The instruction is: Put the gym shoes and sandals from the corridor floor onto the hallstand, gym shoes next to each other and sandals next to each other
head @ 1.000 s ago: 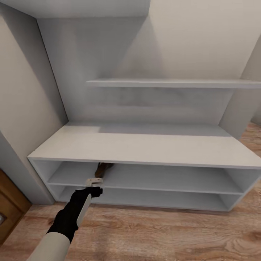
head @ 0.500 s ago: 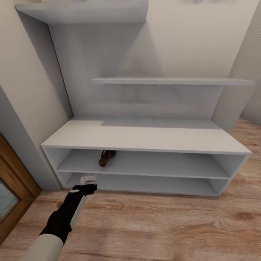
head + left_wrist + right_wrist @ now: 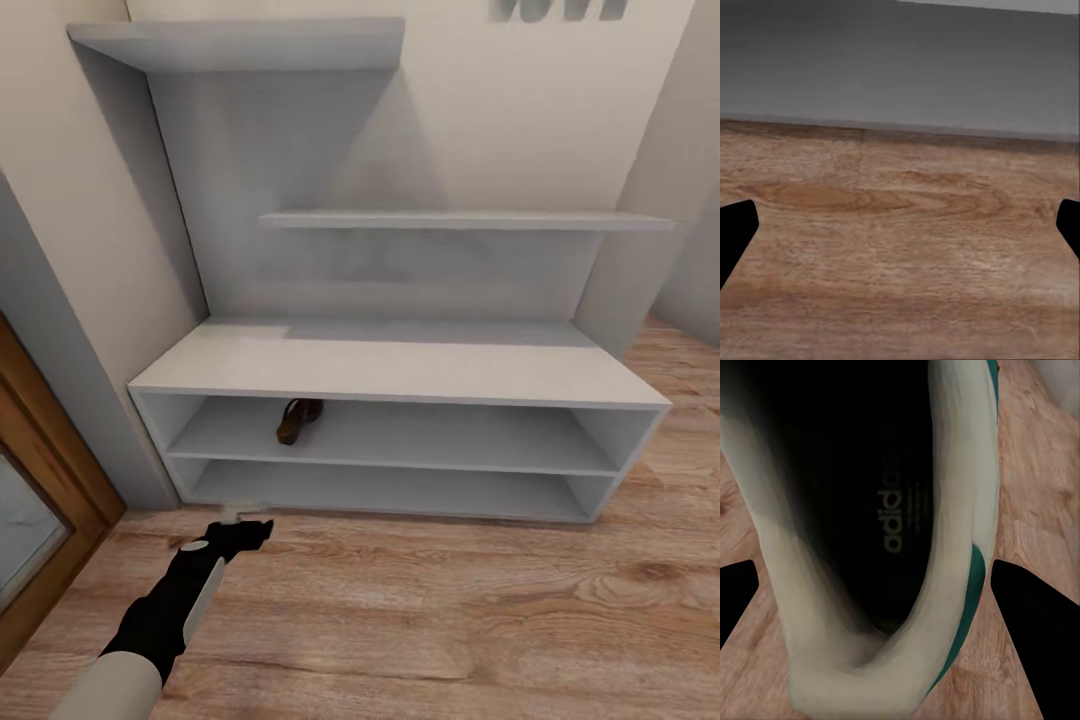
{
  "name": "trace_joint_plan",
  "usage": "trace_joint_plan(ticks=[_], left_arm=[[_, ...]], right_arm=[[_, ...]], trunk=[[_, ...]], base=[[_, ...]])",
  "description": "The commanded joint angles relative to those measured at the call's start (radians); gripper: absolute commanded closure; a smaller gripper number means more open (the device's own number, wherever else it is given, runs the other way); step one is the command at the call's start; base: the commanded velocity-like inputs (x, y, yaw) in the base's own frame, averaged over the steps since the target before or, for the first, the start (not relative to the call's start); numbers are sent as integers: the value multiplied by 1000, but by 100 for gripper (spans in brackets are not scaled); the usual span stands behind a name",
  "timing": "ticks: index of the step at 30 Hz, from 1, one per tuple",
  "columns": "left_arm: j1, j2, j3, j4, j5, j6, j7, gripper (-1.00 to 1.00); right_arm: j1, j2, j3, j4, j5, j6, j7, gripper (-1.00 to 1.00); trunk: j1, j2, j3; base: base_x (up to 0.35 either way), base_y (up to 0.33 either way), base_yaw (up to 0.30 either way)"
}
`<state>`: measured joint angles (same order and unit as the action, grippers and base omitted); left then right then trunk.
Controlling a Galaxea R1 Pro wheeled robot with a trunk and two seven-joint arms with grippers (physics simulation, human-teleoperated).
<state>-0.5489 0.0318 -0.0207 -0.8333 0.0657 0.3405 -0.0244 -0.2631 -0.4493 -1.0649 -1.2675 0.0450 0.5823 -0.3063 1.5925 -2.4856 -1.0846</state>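
Note:
One brown sandal (image 3: 298, 420) lies in the upper bay of the pale grey hallstand (image 3: 400, 368), towards its left end. My left gripper (image 3: 244, 511) hovers low over the corridor floor (image 3: 430, 620) just in front of the hallstand's lower bay. In the left wrist view it is open (image 3: 900, 232), with bare planks between the fingers. In the right wrist view a white gym shoe (image 3: 956, 472) with green trim and a dark insole sits between the fingers of my right gripper (image 3: 874, 577), which press on both its sides, with floor beyond it.
Two stepped wall shelves (image 3: 460, 220) hang above the bench top. A wooden door frame (image 3: 45, 470) stands at the left beside a grey wall edge. Open wood floor stretches in front and to the right of the hallstand.
The head view has drawn back and up, showing more floor. My left gripper has pulled out from the upper bay's front edge to above the floor. The sandal stays on the shelf.

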Motion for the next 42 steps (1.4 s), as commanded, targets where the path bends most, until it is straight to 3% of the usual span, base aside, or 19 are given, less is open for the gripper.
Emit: trace_joint_plan(ticks=[1,7,25,34,42], left_arm=[[0,1,-2,-1,6,6,-42,-100],[0,0,-2,-1,6,6,-81,-100],[0,0,-2,21,6,5,-84,-100],[0,0,-2,22,6,5,-84,-100],[0,2,-1,31,6,-2,-96,-100]], right_arm=[[-1,0,-1,-1,4,7,-1,100],[-1,0,-1,-1,4,7,-1,100],[-1,0,0,0,5,7,-1,100],[-1,0,0,0,5,7,-1,100],[-1,0,0,0,6,7,-1,100]], trunk=[[0,0,-1],[0,0,-1],[0,0,-1],[0,0,-1],[0,0,-1]], base=[[0,-53,0],[0,-251,0],[-156,-294,0],[-296,-76,0],[-45,-2,0]])
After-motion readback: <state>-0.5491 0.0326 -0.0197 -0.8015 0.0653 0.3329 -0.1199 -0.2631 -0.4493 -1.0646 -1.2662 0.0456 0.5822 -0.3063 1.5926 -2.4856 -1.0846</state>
